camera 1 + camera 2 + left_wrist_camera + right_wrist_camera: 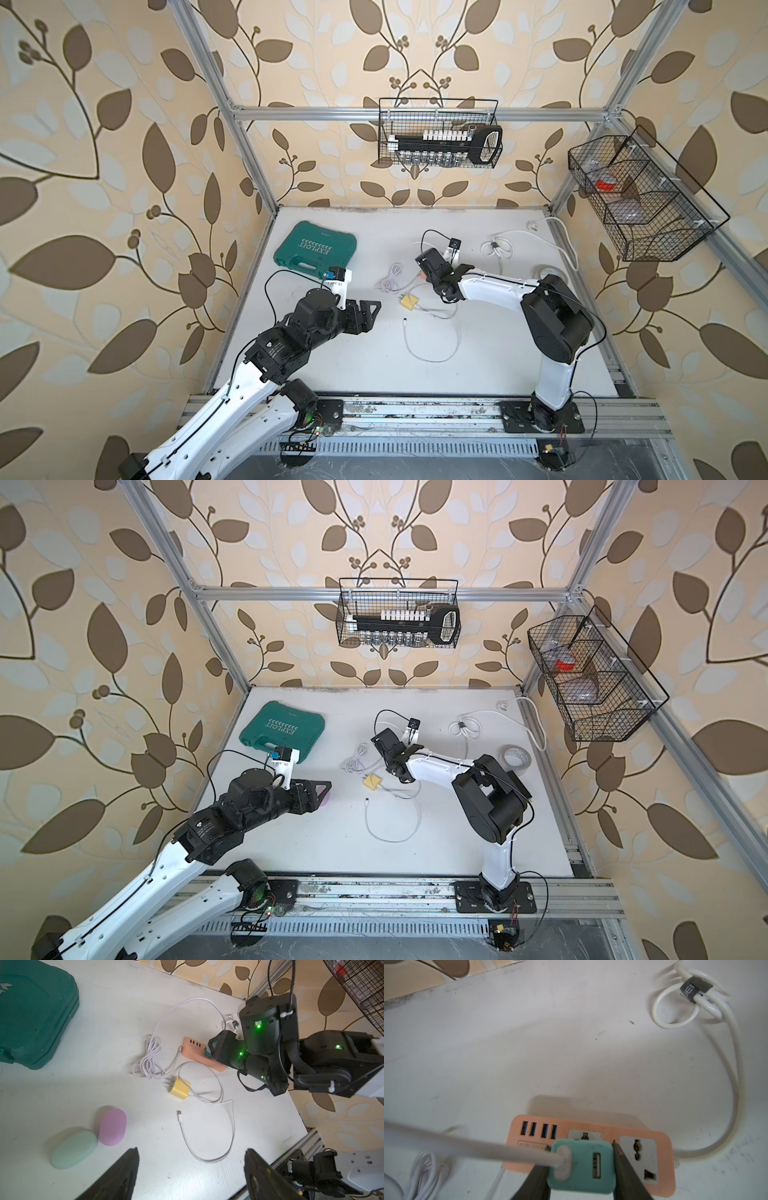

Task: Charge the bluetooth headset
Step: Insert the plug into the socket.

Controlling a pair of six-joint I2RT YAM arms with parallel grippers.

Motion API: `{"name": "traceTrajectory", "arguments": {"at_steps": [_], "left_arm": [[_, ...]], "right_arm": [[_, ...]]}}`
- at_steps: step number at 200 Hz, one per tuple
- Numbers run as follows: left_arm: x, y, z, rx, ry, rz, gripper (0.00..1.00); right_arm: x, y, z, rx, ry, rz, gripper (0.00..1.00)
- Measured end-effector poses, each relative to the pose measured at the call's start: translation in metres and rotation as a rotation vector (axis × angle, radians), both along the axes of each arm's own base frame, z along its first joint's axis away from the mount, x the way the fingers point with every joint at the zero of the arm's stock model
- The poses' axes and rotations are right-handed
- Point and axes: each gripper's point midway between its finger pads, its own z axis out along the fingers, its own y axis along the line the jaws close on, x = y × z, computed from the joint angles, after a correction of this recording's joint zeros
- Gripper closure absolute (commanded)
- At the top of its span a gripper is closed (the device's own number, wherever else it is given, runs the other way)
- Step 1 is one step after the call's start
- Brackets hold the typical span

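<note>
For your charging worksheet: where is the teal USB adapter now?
Right wrist view: the teal USB adapter sits in the right gripper, over the socket of the peach power strip nearest its USB ports.

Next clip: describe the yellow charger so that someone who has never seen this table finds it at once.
On the white table, look mid-table, beside the peach power strip. The yellow charger lies loose, prongs bare, a thin white cable plugged into it. The teal charger, the only other one, is held in the right gripper at the strip.
</note>
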Motion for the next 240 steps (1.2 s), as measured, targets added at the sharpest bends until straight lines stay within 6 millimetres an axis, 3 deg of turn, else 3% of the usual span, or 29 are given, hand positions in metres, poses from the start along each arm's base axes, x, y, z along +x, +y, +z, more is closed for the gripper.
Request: {"name": "traceTrajectory", "arguments": {"at_steps": [240], "left_arm": [[0.001,-0.001,-0.001,0.001,0.005,0.000,0.18]], "right_arm": [[-0.013,0.009,0.000,-0.032,-0.113,0.004,0.65]]}}
